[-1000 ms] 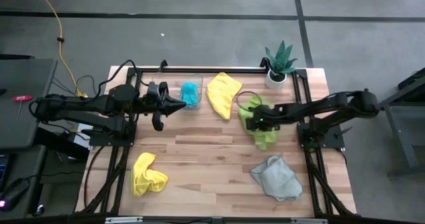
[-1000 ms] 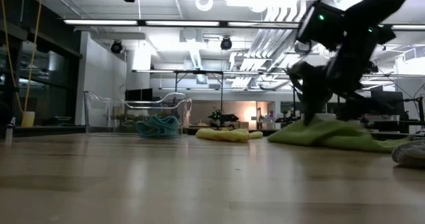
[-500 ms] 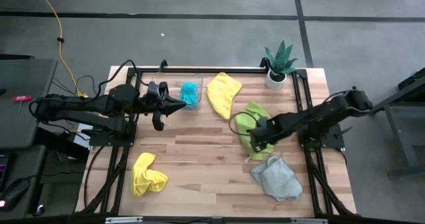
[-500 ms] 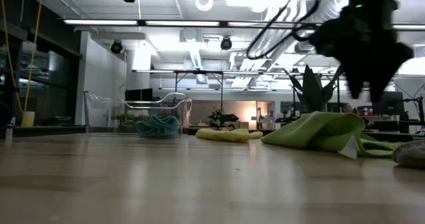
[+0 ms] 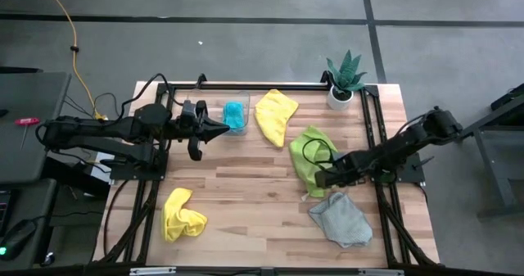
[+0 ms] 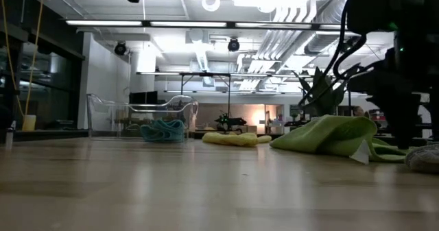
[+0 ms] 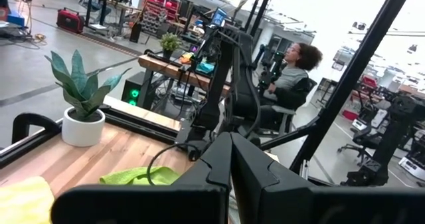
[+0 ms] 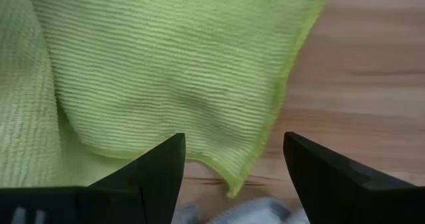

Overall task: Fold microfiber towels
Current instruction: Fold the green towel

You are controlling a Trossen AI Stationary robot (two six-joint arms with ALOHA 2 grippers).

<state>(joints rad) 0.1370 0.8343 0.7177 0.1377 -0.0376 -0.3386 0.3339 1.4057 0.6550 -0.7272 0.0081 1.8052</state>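
Observation:
The lime green towel lies crumpled on the table right of centre, part of it humped up in a fold. My right gripper points down and stands open just above the towel's near corner, one finger on either side, touching nothing. Just nearer lies the grey towel. One yellow towel lies at the far middle, another at the near left. The teal towel sits in the clear tray. My left gripper waits shut and level at the far left.
A potted plant stands at the far right corner. Black frame rails run along the table's left and right sides. Bare wood lies between the towels in the middle. A seated person shows in the room beyond the table.
My right gripper has moved from over the lime green towel's middle toward the table's near edge, to the towel's near corner, tipping to point down and staying open. The towel now shows uncovered, with a humped fold at its near side.

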